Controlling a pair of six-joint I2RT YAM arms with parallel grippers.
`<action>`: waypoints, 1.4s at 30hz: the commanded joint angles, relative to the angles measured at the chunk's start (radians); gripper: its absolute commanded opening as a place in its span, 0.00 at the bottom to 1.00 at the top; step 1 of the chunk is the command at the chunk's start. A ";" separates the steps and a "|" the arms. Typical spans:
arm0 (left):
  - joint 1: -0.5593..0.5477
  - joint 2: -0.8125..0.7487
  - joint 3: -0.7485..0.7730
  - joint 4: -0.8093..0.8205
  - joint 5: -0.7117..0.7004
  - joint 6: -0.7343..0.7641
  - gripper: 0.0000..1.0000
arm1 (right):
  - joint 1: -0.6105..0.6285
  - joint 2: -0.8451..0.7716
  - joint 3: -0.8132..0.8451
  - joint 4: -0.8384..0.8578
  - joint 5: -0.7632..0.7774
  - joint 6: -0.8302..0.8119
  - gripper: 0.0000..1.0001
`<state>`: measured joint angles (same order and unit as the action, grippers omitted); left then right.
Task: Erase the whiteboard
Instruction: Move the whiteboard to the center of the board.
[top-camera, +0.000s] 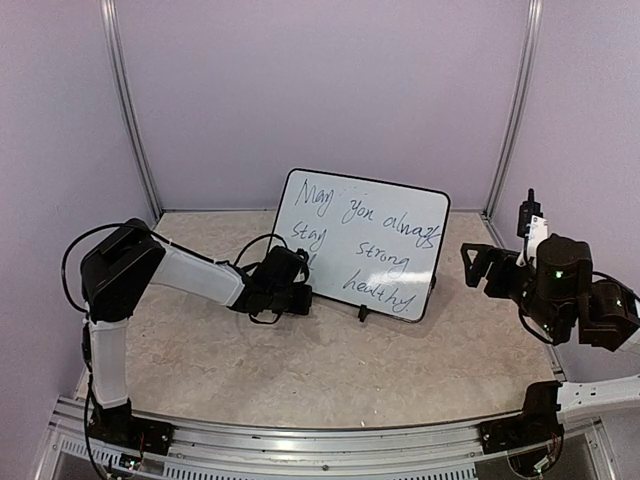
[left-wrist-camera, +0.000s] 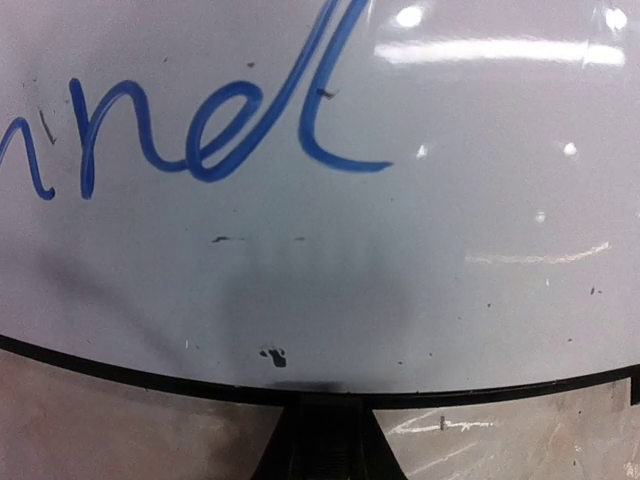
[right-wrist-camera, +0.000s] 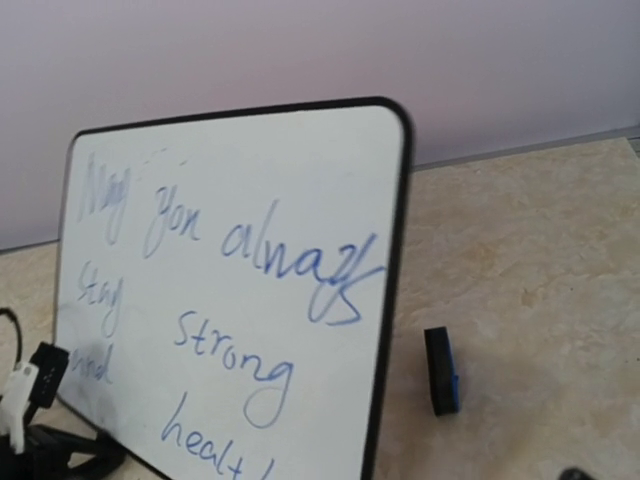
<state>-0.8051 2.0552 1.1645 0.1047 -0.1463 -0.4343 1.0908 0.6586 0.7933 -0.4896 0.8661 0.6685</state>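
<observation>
At the middle of the tabletop (top-camera: 300, 370) the whiteboard (top-camera: 360, 250) stands tilted back on its feet. Blue handwriting covers it, so the erasing looks barely begun, if at all. The left claw (top-camera: 292, 288), fingers together, sits at its lower left corner. The right claw (top-camera: 470, 266) hangs spread apart, well to the right. The eraser (right-wrist-camera: 441, 370) lies unheld near the board's right edge.

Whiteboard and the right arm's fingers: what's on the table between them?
A small black-and-blue eraser block stands on the table just off the right edge of the whiteboard, short of the right arm's fingers. The right wrist view shows it clearly.
</observation>
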 joint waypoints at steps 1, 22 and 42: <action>-0.017 -0.055 -0.032 -0.136 -0.200 -0.164 0.00 | 0.008 -0.028 -0.013 -0.015 0.020 0.013 1.00; -0.115 -0.005 0.089 -0.453 -0.504 -0.610 0.00 | 0.009 -0.018 -0.053 0.069 0.011 -0.037 0.99; -0.137 0.187 0.404 -0.807 -0.512 -0.912 0.00 | 0.009 0.031 -0.090 0.125 -0.024 -0.031 1.00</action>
<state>-0.9382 2.1666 1.4815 -0.5682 -0.6292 -1.2396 1.0908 0.7109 0.7254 -0.3706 0.8505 0.6239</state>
